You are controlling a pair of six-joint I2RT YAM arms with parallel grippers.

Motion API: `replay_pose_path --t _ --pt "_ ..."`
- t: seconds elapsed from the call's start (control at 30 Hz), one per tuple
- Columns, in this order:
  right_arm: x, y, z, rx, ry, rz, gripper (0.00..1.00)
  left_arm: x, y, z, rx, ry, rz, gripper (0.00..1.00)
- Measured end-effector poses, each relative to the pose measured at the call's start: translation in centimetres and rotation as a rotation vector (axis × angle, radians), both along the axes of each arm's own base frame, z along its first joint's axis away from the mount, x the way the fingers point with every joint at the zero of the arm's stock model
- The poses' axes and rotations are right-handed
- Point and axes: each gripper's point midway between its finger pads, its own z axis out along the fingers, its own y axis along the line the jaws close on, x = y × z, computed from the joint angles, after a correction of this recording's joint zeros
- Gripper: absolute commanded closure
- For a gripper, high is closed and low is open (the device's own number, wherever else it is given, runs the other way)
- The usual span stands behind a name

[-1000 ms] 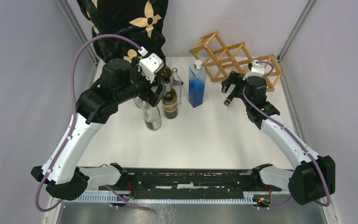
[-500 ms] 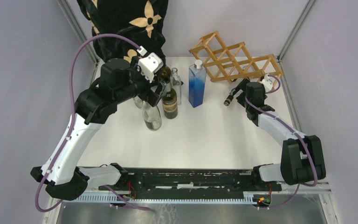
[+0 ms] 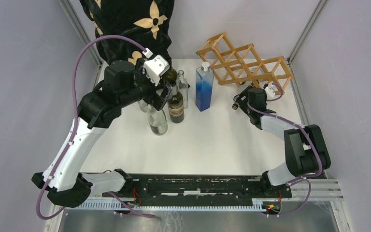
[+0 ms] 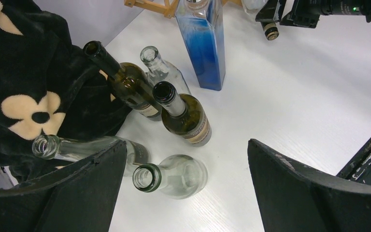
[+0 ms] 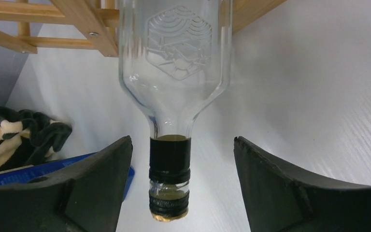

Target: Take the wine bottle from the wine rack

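The wine rack, a light tan wooden lattice, stands at the back right; its sticks also show in the right wrist view. A clear wine bottle with a black capped neck lies with its body reaching back among the rack sticks and its neck pointing out. In the top view its cap end shows. My right gripper is open, one finger on each side of the neck, not touching it; it also shows in the top view. My left gripper is open and empty above standing bottles.
A tall blue square bottle stands left of the rack. Several clear and dark green bottles stand in a group under my left gripper. A black cloth with tan flowers hangs at the back left.
My right arm has folded down and its wrist has dropped lower, with the gripper coming down around the bottle's neck. The bottle and the left arm have not moved.
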Motion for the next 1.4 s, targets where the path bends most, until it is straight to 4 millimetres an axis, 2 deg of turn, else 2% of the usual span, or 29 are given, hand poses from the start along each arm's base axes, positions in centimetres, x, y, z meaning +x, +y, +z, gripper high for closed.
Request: replay_pose_path --t 0.2,0.3,0.5,0.63,1.0,1.23,1.4 --pt "0.6 0.4 -2.1 0.021 0.037 -0.006 0.36 0.0 0.0 0.0 0.0 0.0 0.0 0.0" --pt "1.2 0.8 -2.2 0.028 0.031 -0.002 0.46 0.0 0.0 0.0 0.0 0.0 0.001 0.0" --pt "1.8 1.6 -1.4 0.032 -0.006 0.012 0.83 0.0 0.0 0.0 0.001 -0.001 0.002 0.0" --pt "1.4 1.7 -1.5 0.033 -0.026 0.014 1.0 0.0 0.0 0.0 0.001 -0.001 0.001 0.0" --pt "-1.9 3.9 -1.5 0.018 -0.047 0.053 1.0 0.0 0.0 0.0 0.001 -0.001 0.0 0.0" --pt "-6.1 5.7 -1.1 0.028 -0.066 0.119 1.0 0.0 0.0 -0.1 0.005 -0.001 -0.002 0.0" --pt "-9.1 6.1 -0.8 0.055 -0.087 0.156 1.0 -0.1 -0.2 -0.4 0.013 0.0 -0.022 0.0"
